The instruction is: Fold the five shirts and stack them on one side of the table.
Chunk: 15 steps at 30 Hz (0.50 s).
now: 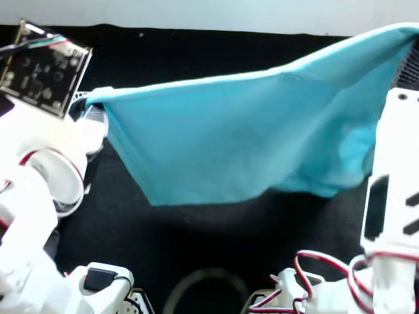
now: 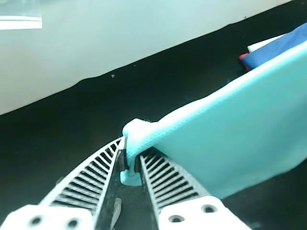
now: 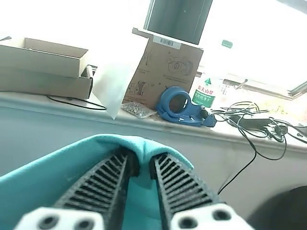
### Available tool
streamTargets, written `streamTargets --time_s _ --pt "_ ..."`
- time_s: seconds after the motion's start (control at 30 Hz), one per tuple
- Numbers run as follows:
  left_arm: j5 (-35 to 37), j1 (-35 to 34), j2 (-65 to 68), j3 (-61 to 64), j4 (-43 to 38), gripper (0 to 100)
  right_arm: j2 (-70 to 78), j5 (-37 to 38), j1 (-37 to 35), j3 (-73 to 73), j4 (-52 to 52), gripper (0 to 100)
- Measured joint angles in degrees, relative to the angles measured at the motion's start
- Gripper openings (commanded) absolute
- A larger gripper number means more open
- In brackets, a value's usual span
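A light blue shirt [image 1: 249, 137] hangs stretched in the air between both arms, above the black table [image 1: 196, 242]. My left gripper [image 2: 130, 152] is shut on one corner of the shirt [image 2: 230, 129], seen in the high view at the left [image 1: 91, 108]. My right gripper [image 3: 142, 165] is shut on another edge of the shirt [image 3: 53, 177], held high at the right [image 1: 409, 62] and pointing toward the room behind. The shirt sags lower toward the middle and right.
Folded blue, white and red cloth [image 2: 276, 45] lies on the table beyond the held shirt. A shelf with cardboard boxes [image 3: 45, 64], a blue tape dispenser [image 3: 180, 106] and cables [image 3: 259, 127] lies behind the table. The arm bases [image 1: 98, 281] stand at the front edge.
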Motion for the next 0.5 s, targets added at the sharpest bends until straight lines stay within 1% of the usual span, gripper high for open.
streamTargets --time_s 0.13,0.2,0.33,0.4,0.5 --pt "0.0 0.0 -2.4 0.0 0.0 1 -0.4 -0.4 -5.0 -4.6 7.5 0.6" --pt "0.0 0.0 -3.8 0.0 0.0 1 -0.4 -2.5 -7.1 -5.2 9.8 0.6" --pt "0.0 0.0 -6.2 0.0 0.0 1 -0.4 -6.5 -8.5 -5.2 11.0 0.6" --pt "0.0 -0.4 -6.7 -0.1 0.0 1 -0.4 -7.0 -8.8 -5.2 11.0 0.6" --pt "0.0 -2.8 -6.9 -0.1 0.0 1 -0.4 -7.2 -8.9 -5.2 11.1 0.6"
